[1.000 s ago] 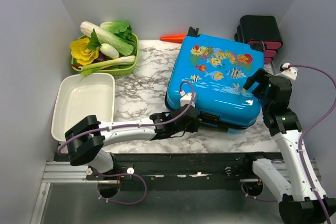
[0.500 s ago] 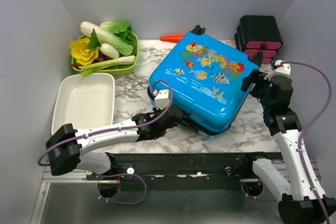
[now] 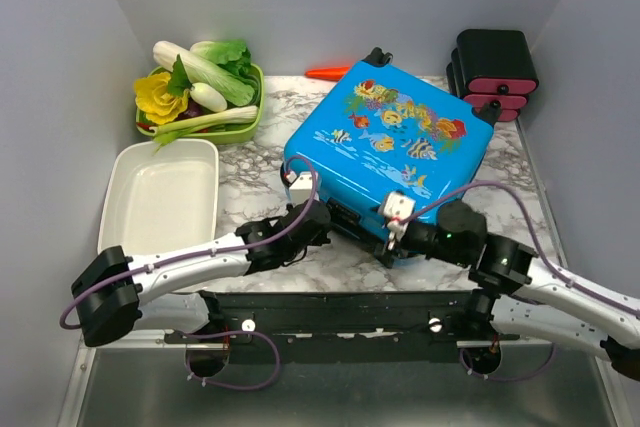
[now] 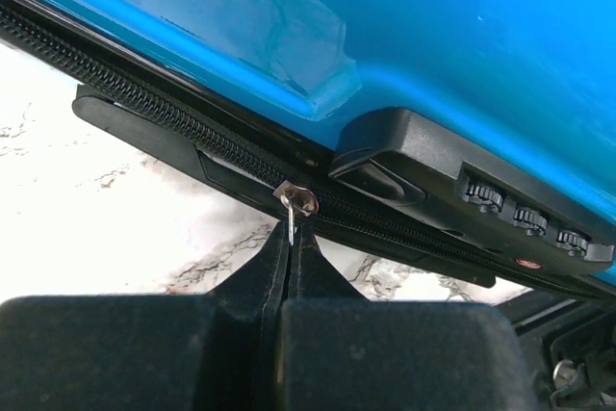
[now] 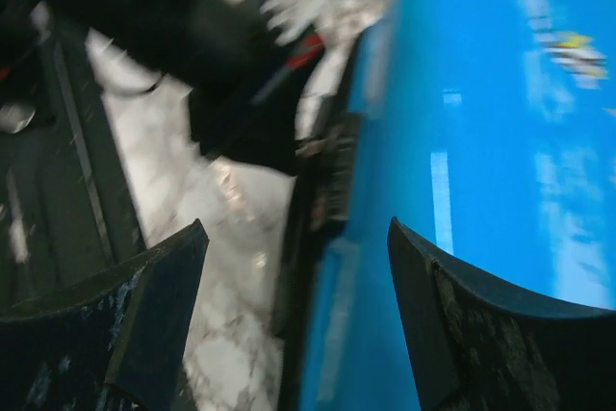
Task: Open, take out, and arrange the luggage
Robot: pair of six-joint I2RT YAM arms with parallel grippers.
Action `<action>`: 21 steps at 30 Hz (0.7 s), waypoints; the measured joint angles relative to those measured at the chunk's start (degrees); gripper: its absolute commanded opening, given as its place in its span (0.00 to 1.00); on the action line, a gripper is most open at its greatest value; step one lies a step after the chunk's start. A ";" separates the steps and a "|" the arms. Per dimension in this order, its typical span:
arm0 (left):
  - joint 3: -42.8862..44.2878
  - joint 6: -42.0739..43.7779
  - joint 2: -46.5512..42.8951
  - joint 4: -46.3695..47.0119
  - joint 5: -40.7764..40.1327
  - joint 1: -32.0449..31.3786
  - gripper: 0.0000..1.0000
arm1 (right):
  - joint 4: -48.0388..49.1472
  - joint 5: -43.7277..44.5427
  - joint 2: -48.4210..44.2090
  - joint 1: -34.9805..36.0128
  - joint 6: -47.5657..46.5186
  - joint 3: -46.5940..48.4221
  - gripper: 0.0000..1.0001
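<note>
The left gripper is clenched on the small metal zip pull of the luggage, which sits right at the fingertips. The blue shell rises just beyond them. The zip runs along the case's near edge, slanting away to the fingers' left and down past the lock dials to their right, so I judge any pull has to follow that line. This arm is the one on the zip. The right gripper is spread, with the same near edge just ahead of its fingers and nothing held, though its own view is blurred. To the left of the fingers, well apart, the white dish lies bare. Beyond it, the green basket is heaped with vegetables. The luggage is closed, its contents hidden. The black box stands far right.
</note>
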 measured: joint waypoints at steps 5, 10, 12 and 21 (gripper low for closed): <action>-3.45 2.51 -2.64 5.03 6.29 3.34 0.00 | 1.18 -1.68 4.74 10.78 -5.38 -5.35 0.83; -5.07 3.74 -3.80 7.28 8.92 4.48 0.00 | 5.14 0.55 11.80 15.15 -9.11 -6.67 0.83; -5.42 3.87 -4.04 7.96 9.79 4.85 0.00 | 7.69 2.21 14.34 16.26 -10.16 -7.28 0.83; -5.77 3.32 -4.07 9.18 10.97 5.20 0.00 | 17.05 8.31 24.92 17.05 -10.51 -8.92 0.81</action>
